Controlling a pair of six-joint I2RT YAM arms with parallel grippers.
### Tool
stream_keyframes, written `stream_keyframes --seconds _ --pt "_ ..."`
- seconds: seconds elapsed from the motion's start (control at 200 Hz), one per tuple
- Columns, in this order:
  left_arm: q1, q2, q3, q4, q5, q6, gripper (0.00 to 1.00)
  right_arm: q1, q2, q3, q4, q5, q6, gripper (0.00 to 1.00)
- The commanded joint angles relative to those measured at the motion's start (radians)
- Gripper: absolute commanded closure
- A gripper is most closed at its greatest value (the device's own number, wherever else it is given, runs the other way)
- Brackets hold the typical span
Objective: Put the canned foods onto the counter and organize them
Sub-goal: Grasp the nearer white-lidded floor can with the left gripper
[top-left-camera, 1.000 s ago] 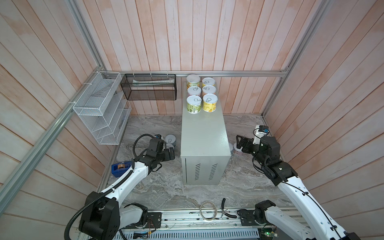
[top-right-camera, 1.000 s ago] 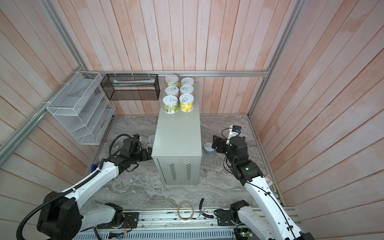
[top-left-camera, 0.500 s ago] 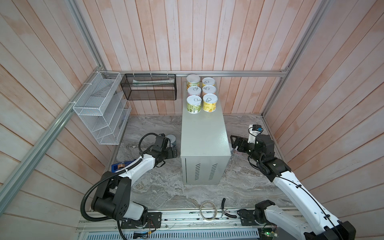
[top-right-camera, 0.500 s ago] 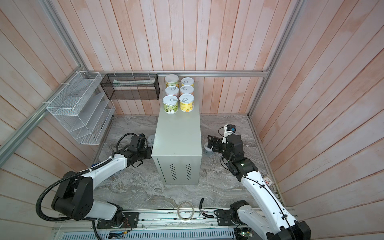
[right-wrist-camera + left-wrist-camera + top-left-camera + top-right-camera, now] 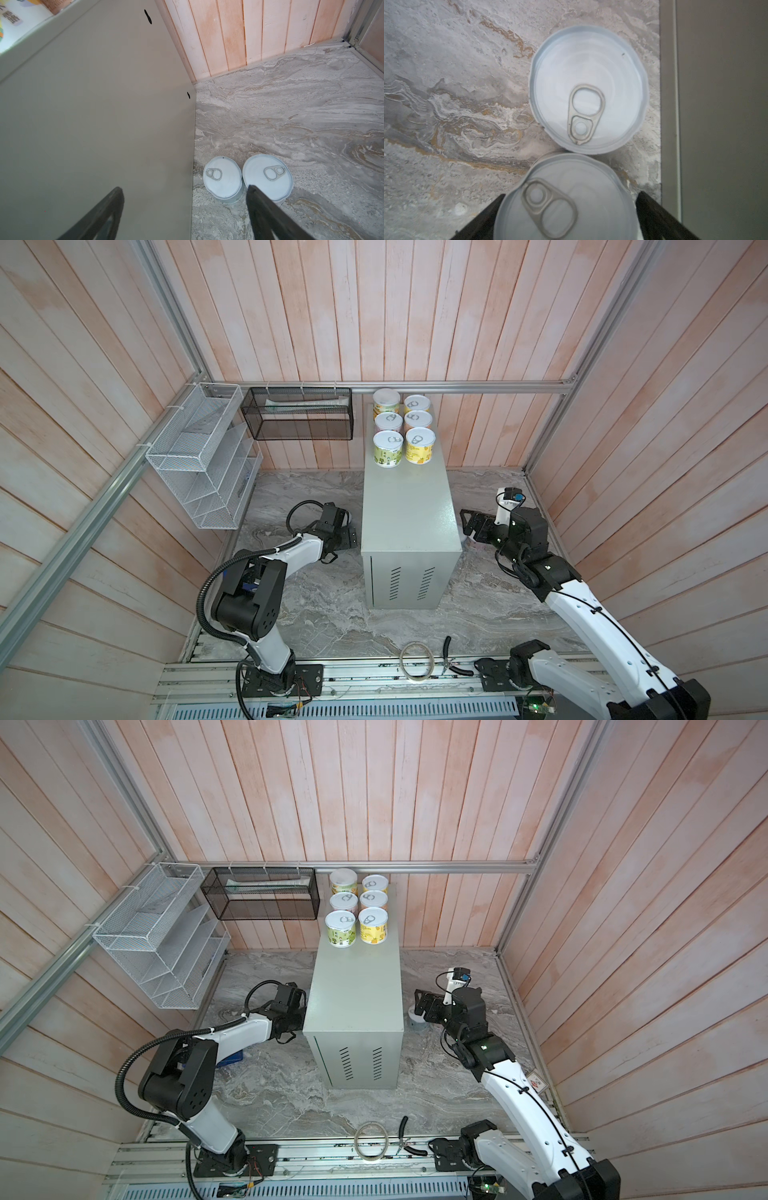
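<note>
Left claw has dropped over a can on the marble beside the bench's left edge and begun narrowing. Fingers flank it; grip not confirmable. Right claw wide, empty, above two cans. Six cans stand at the bench's far end. Judgement: seventh pickup imminent.

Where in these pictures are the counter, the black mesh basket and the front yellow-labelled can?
counter [image 5: 405, 506]: in a top view, on its bare flat top.
black mesh basket [image 5: 299, 427]: in a top view, on its front wall.
front yellow-labelled can [image 5: 419, 452]: in a top view, on its yellow label.
</note>
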Motion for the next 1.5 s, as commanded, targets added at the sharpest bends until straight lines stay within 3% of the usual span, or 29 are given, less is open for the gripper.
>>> stream_keyframes --seconds 0.0,0.605,0.865,1.065,1.085,1.1,1.115,1.125,1.495 --pt "0.003 0.03 0.013 0.041 -0.044 0.01 0.04 -0.006 0.004 0.029 -0.001 -0.008 0.003 0.09" --pt "0.003 0.094 -0.015 0.12 -0.051 -0.007 0.1 -0.005 0.008 0.018 0.003 -0.007 0.009 0.1" --pt "0.003 0.101 -0.016 0.109 -0.052 -0.013 0.22 -0.006 0.003 0.008 0.007 -0.003 0.008 0.11" --pt "0.003 0.089 -0.02 0.087 -0.034 -0.007 0.53 -0.006 -0.005 -0.001 0.014 -0.007 0.012 0.11" --pt "0.003 0.085 -0.023 0.085 -0.028 -0.006 0.6 -0.006 -0.006 -0.002 0.015 -0.007 0.012 0.1" --pt "0.003 0.081 -0.025 0.085 -0.022 -0.004 0.73 -0.007 -0.006 -0.003 0.015 -0.006 0.012 0.11" --pt "0.003 0.075 -0.027 0.085 -0.015 -0.001 0.94 -0.006 -0.008 -0.004 0.016 -0.007 0.012 0.11" --pt "0.002 0.071 -0.028 0.083 -0.013 -0.001 1.0 -0.006 -0.008 -0.005 0.017 -0.007 0.012 0.11" --pt "-0.057 -0.2 -0.069 -0.13 0.036 0.016 1.0 -0.023 -0.041 -0.022 0.015 -0.001 -0.001 0.11"
